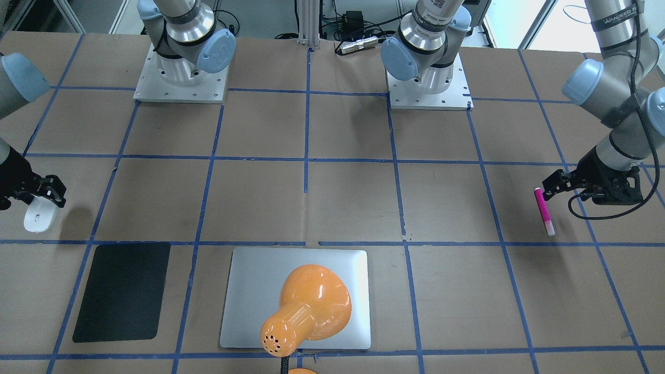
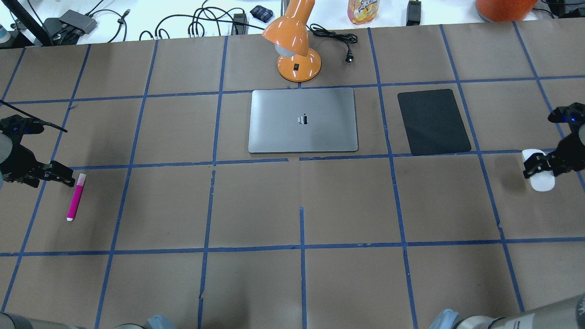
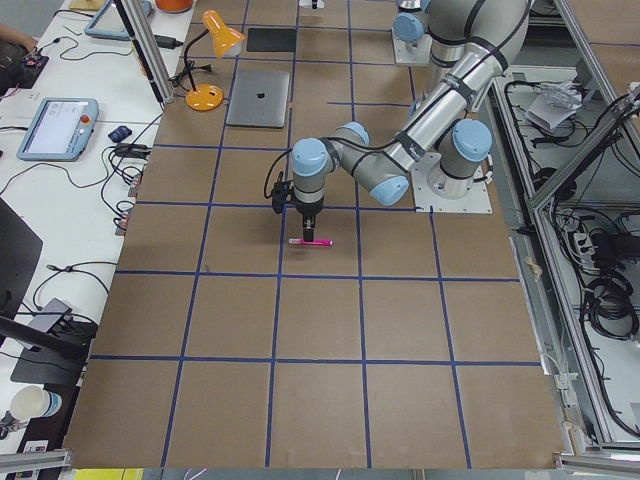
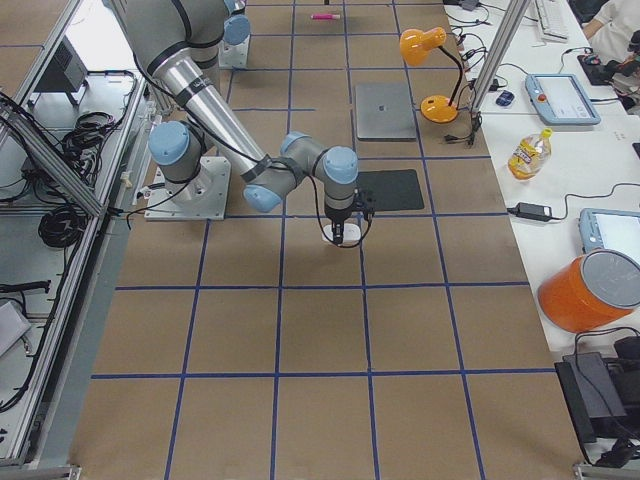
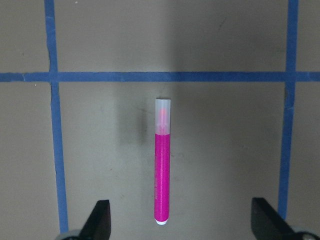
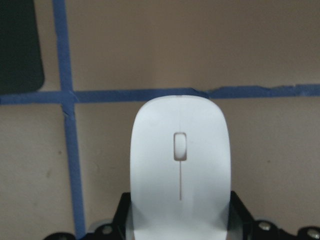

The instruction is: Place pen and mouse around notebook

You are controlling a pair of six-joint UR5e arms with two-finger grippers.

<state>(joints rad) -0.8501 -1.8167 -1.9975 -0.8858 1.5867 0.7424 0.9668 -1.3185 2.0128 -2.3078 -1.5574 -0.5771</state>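
Grasp step: your spread left gripper [image 5: 183, 215] straddles thin magenta-pink pen [image 5: 162, 170]; right gripper [image 2: 534, 167] seems clamped on white oval mouse [image 6: 179, 165]. Next pinch pen, carry to flat silver-grey notebook [image 2: 303, 120].

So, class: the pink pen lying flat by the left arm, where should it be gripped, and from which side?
Grip the pen at the middle of its magenta barrel, coming straight down from above. It lies flat, long and thin, so the open jaws of the left gripper should close across its narrow width, probably steadier than at the pale cap.
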